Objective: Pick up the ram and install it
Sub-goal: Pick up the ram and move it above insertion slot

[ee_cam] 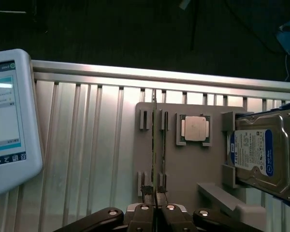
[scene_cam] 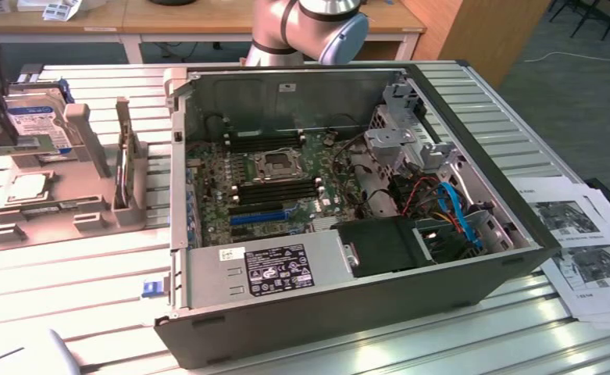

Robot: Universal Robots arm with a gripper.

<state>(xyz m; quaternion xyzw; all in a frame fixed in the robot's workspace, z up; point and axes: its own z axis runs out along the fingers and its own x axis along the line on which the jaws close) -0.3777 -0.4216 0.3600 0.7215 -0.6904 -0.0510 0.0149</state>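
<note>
**Ram pinched in my fingers above the parts tray**

Little of the print here can be read. The hard drive [ee_cam: 258, 154] leaning in the grey parts tray [ee_cam: 183, 169] wears a blue-and-white label, its lettering too small to make out. The tablet [ee_cam: 9, 121] on the ribbed table [ee_cam: 87, 145] shows teal bars and lines of text I cannot read. In the exterior view, the power supply [scene_cam: 273, 269] inside the open computer case [scene_cam: 336, 328] carries a black label with white print, also illegible. Printed sheets [scene_cam: 581, 258] with photos lie at the exterior view's right.

My gripper [ee_cam: 157, 205] has its fingers [ee_cam: 145, 212] drawn almost together, pinching the ram [ee_cam: 155, 145]. I see it edge-on, a thin line running out from my fingertips above the tray's slot posts, just beside the processor [ee_cam: 194, 129]. Its far end reaches past the tray's edge.
</note>
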